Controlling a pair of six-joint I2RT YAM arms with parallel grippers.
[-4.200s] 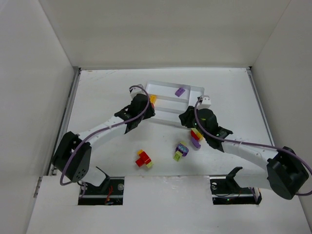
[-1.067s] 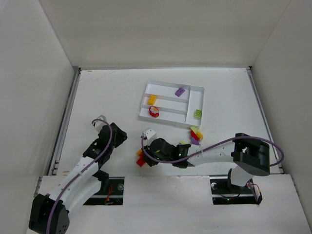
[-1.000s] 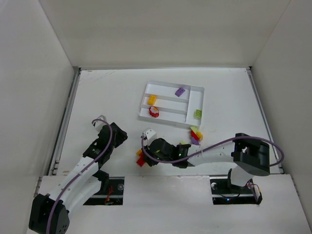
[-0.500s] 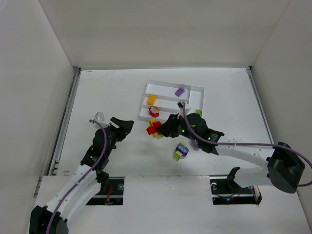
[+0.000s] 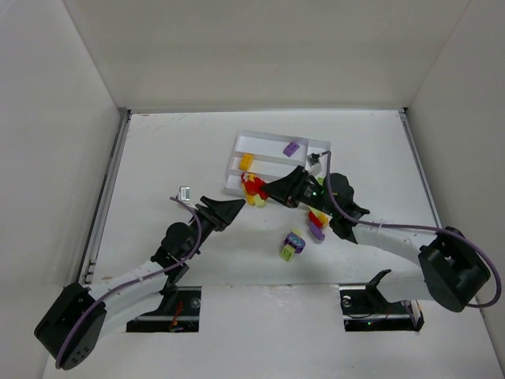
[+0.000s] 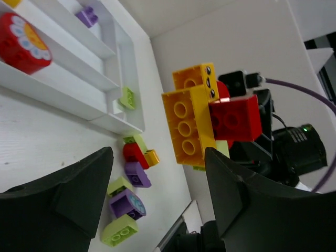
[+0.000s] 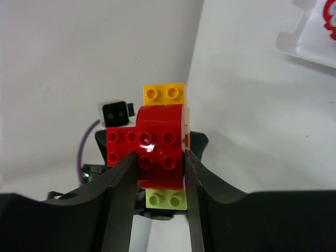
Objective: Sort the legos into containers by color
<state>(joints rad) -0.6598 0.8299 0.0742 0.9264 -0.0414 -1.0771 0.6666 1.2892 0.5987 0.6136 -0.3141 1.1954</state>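
My right gripper is shut on a joined clump of legos: red bricks with a yellow one on top and a lime one below. In the top view the clump hangs at the near left corner of the white tray of containers. My left gripper points at it from the left, open and empty. In the left wrist view the clump floats beyond my spread fingers. The tray holds a round red piece, a purple brick and a lime brick.
Loose legos lie on the table near the tray: a red, yellow and purple heap and a purple and lime pair. A yellow brick sits in a tray slot. White walls enclose the table on three sides.
The right gripper lifted the clump off the table and carried it up toward the tray. The left arm swung toward it and its jaws opened.
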